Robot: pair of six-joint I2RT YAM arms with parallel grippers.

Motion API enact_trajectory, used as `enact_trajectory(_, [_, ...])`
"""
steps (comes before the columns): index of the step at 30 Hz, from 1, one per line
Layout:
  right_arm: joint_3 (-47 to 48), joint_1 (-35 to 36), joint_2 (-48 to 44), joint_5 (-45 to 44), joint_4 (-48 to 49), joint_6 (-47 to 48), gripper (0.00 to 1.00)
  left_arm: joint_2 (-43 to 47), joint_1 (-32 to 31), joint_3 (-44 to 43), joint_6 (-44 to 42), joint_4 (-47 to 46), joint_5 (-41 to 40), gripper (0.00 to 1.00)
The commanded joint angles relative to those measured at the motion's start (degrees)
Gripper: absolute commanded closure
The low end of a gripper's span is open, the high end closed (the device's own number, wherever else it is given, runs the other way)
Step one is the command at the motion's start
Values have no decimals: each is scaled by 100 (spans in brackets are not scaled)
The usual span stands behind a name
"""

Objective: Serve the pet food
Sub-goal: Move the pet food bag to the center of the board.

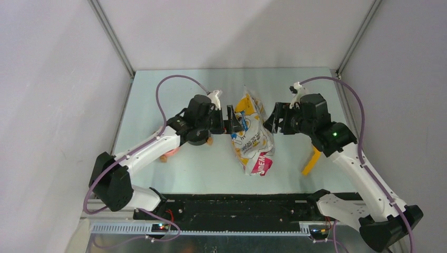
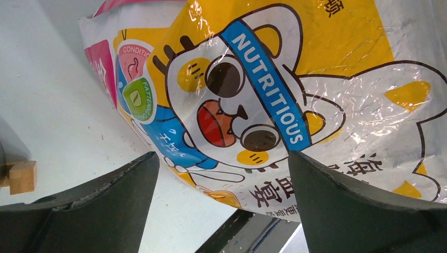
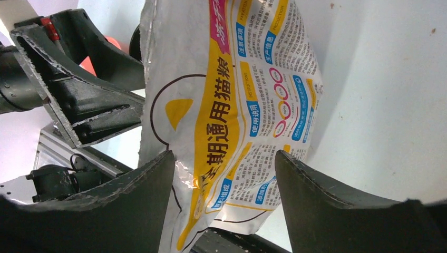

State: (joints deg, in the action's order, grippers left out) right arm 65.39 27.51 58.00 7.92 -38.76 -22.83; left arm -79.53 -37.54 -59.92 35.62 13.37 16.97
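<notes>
We see L gripper (image 2: 222, 158) wide apart, R gripper (image 3: 224, 155) apart astride glossy white-yellow cartoon-cat plastic bag (image 1: 252, 138), maybe touching; soft, slick: pinch top edge.

pale green table (image 1: 200, 171), plain white walls (image 1: 52, 79), metal corner struts (image 1: 111, 37), even light.

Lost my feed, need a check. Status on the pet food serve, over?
Both open: left gripper, right gripper, flanking cat food bag. No kibble in view. Nothing blocking; yellow scoop untouched.

Pet food hidden from view
</notes>
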Motion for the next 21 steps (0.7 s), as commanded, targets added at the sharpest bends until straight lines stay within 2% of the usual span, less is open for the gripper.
enact_trajectory(1, [264,-8,57,247,-104,108,27,5,-38,-178,-194,-131,173,1])
enact_trajectory(8, [348,79,-165,689,220,165,28,-110,-62,-145,-208,-207,314,1])
enact_trajectory(14, [361,85,-491,392,500,-62,27,-258,-83,-100,-213,-179,310,1])
enact_trajectory(21, [366,88,-254,366,306,-8,28,-405,-91,-125,-245,-70,324,1])
